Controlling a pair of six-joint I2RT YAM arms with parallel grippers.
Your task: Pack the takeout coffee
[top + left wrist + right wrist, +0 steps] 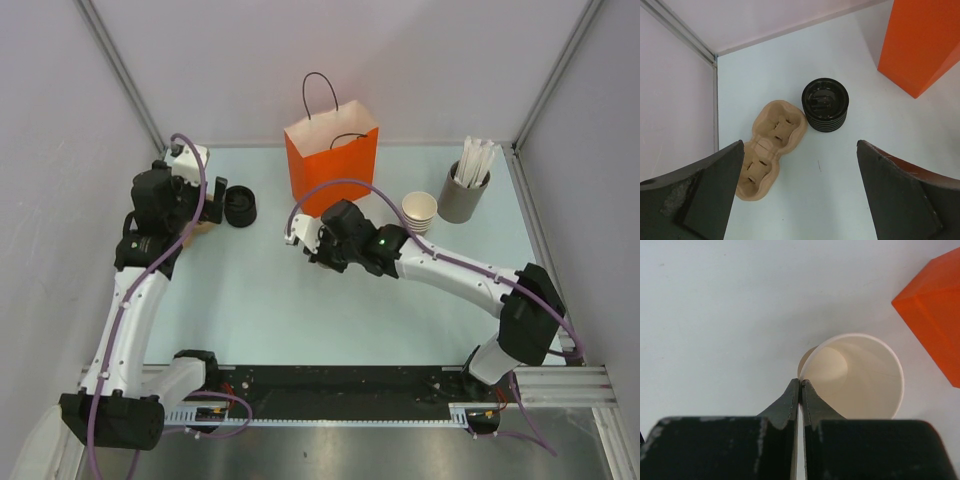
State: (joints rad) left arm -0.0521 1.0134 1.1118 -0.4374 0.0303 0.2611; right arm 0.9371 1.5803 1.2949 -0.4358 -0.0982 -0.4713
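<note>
the left claw (800, 147) is hovering spread wide and gripping nothing, with the cardboard cup carrier (771, 150) just ahead on the worktop (865, 125) and the stack of black lids (824, 104) beside it to the right. further right, the right claw (800, 386) is pressing together on the near rim of the paper cup (860, 375), whose mouth is facing up toward the wrist, just in front of the orange bag (332, 160). the left arm is sitting nearer the lids, which are lying well to the cup's left.
</note>
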